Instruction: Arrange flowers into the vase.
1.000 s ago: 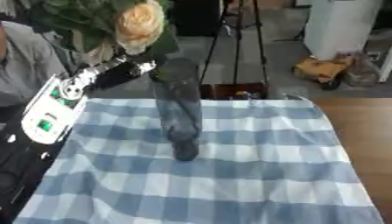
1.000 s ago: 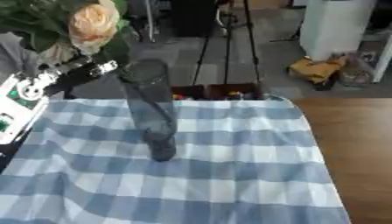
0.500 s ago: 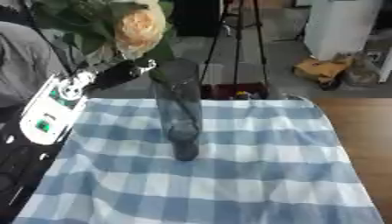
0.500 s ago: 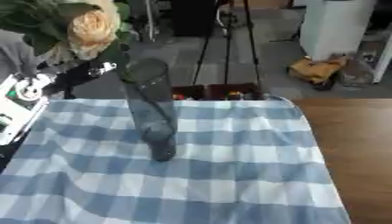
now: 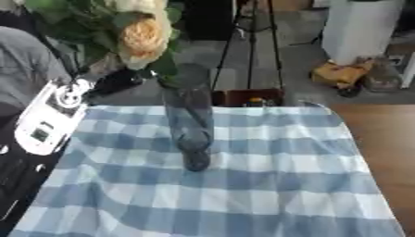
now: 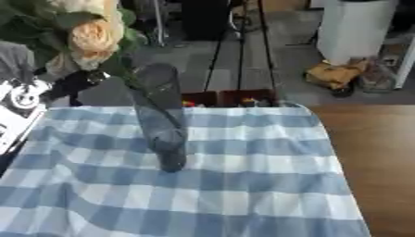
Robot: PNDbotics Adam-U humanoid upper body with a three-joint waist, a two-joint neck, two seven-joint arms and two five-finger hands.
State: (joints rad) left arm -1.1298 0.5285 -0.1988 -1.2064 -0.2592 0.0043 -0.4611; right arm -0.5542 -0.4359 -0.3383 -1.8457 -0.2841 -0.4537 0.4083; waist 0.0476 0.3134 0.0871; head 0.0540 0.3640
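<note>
While the left hand (image 5: 113, 81) grips the flowers (image 5: 138, 32), they have moved closer over the vase (image 5: 191, 125). Leaves now overlap its rim. No right hand shows.

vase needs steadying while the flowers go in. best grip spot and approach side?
Probably the mid-body of the vase, approached from the robot's right. It is a tall, narrow, dark glass cylinder standing on the checked cloth, so a side wrap suits it. The left hand and flowers crowd its mouth and left side.
</note>
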